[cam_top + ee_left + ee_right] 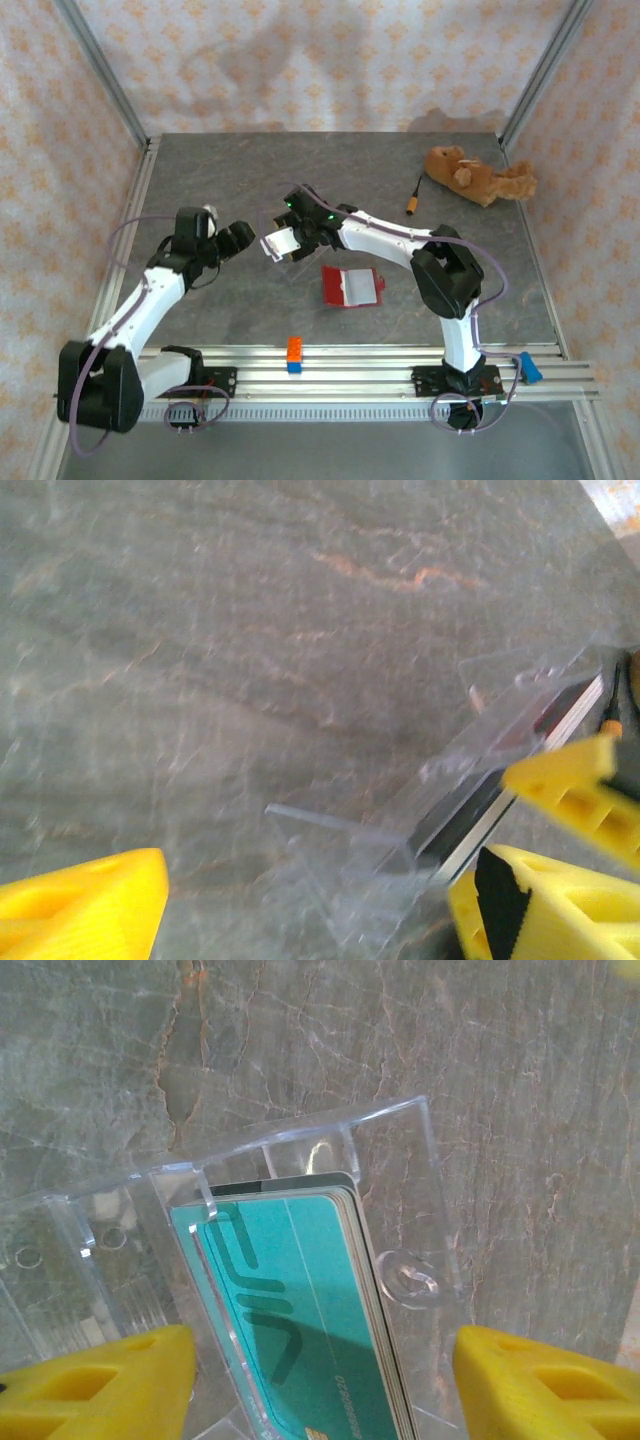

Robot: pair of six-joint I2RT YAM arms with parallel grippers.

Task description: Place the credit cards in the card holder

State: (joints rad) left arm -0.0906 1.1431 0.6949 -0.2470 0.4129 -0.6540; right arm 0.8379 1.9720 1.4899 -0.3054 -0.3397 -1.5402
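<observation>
Very little here can be read. The thin teal-green plastic card (300,1310) carries a large emblem of curved, darker teal strokes across its face, and I can't make them out as letters. Towards six o'clock on that card runs a short row of tiny dark characters, tilted and too small to read.

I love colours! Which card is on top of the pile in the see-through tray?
The teal-green card, lying in the clear tray. Much of its face shows, while the other cards under it show just thin edges.
</observation>
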